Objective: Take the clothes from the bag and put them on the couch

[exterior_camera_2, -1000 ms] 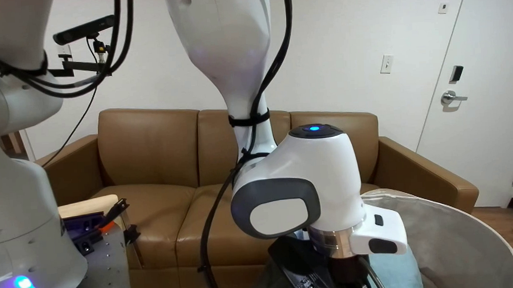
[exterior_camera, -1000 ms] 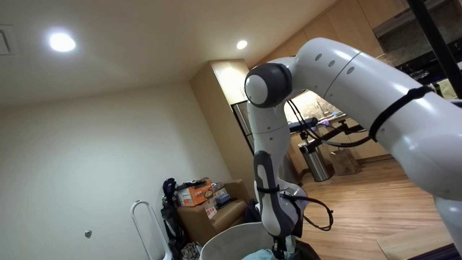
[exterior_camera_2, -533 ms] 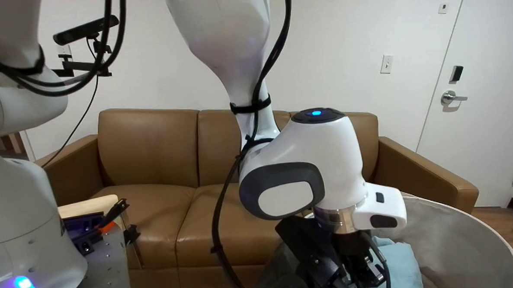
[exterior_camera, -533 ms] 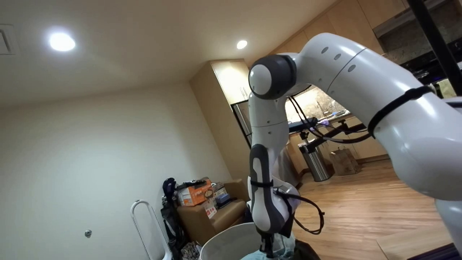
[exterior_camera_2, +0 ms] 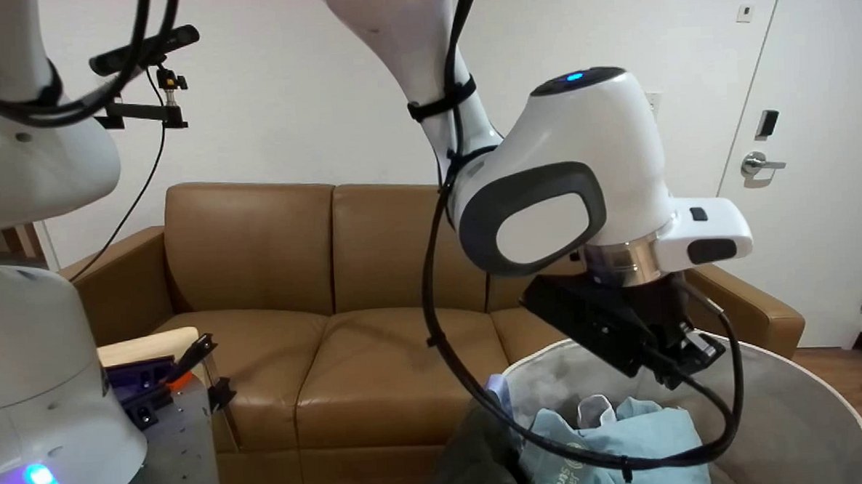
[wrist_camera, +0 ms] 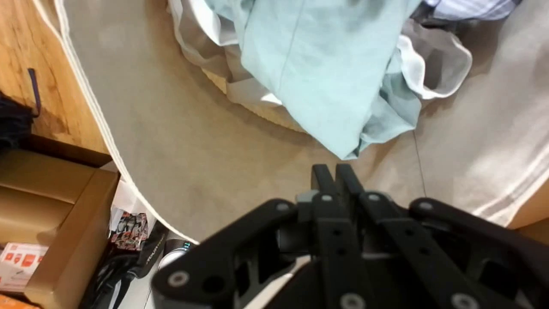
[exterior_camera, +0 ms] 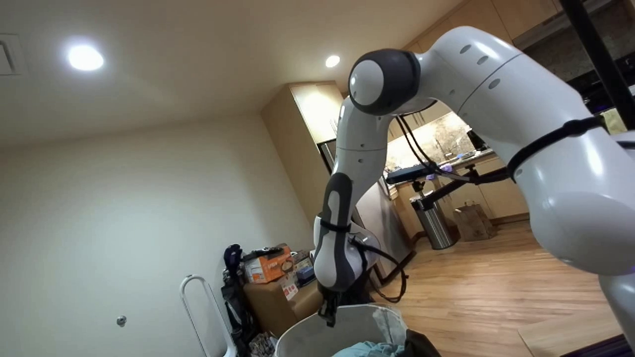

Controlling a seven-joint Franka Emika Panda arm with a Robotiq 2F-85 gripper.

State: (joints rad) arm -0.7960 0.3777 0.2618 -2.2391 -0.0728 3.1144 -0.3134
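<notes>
The pincer (wrist_camera: 334, 171) hangs over the grey bag (exterior_camera_2: 787, 408), pointing downward, its fingers (wrist_camera: 322, 180) drawn together with barely a slit between them — it has hold of nothing. The clothes (exterior_camera_2: 650, 432) lie inside the bag, below the pincer and apart from it: a rumpled pale blue piece (wrist_camera: 317, 64), with a checked cloth (wrist_camera: 472, 6) near it in the wrist view. Dark cloth (exterior_camera_2: 469, 458) shows at the bag's edge. In an exterior view the brown couch (exterior_camera_2: 249, 250) stands behind the bag. An orange box (exterior_camera: 278, 265) rests on brown seating (exterior_camera: 270, 302) farther off.
</notes>
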